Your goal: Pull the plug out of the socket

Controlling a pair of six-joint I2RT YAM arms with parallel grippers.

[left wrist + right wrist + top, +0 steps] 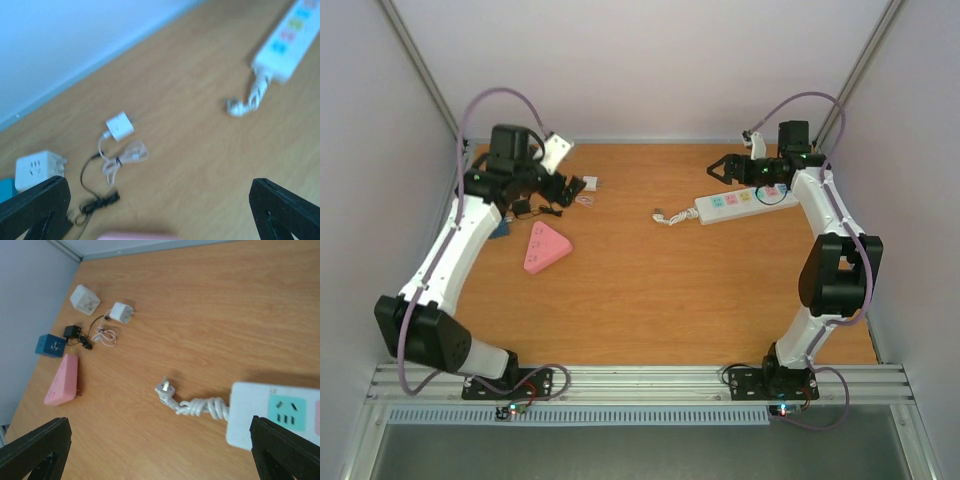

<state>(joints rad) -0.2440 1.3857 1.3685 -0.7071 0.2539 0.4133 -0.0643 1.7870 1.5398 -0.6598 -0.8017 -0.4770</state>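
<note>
One wooden table [620, 290] carries everything. Largest on it is the power strip [735, 204], lying at the far right with its pastel outlet faces up. My right arm crosses its far end and hides the outlets there. The right gripper [160, 432] hovers above the strip's cord end, jaws spread wide and holding nothing. The left gripper [159, 200] hangs over the far-left clutter, likewise wide apart and empty.

Next in size is a pink wedge-shaped unit [546, 248], well apart from the strip. Beyond it lie a white cube adapter [36, 170] and a blue cube [49, 345]. Near them are a white charger [120, 126] with its coiled cable, and a small black adapter [72, 331]. There is also the strip's own short cord [200, 406], knotted in a bundle and ending in a loose plug [163, 386].

Status: every outlet face I can see is vacant, and the loose adapters all lie apart from the strip. I judge the pull done, unless a plug sits in the hidden end, which I cannot tell.
</note>
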